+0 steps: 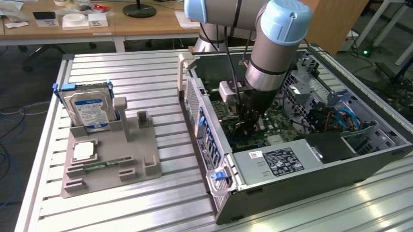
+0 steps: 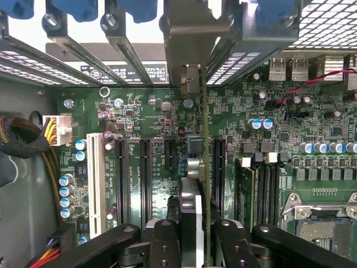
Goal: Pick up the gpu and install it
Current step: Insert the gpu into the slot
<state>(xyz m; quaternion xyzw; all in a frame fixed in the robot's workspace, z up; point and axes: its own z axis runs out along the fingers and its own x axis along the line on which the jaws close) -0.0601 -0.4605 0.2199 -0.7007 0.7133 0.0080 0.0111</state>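
Black two-fingered pincer, nearest the wrist camera: its fingers are pinched on the upper edge of the gpu, a thin flat dark circuit card seen edge-on, standing upright between them. The card's silver metal bracket reaches toward the rear slot openings of the case. The card's lower edge sits over or in a long black expansion slot; whether it is fully seated cannot be told.

Open grey desktop computer case, lying on its side, with the green motherboard exposed. In the exterior view the grey-and-blue robot arm reaches down into it.

Grey plastic parts holder, well apart from the case toward the exterior view's left. It carries an upright silver hard drive with a blue-white label.

Handling, as a judgement: the card is likely light, stiff and fragile, with delicate contacts. Its bare upper edge is the sound place to grip, clear of the fan and components.

Ribbed aluminium tabletop, reflective, bearing both case and holder.

Room: a wooden desk behind, holding small items, with grey carpeted floor around it.
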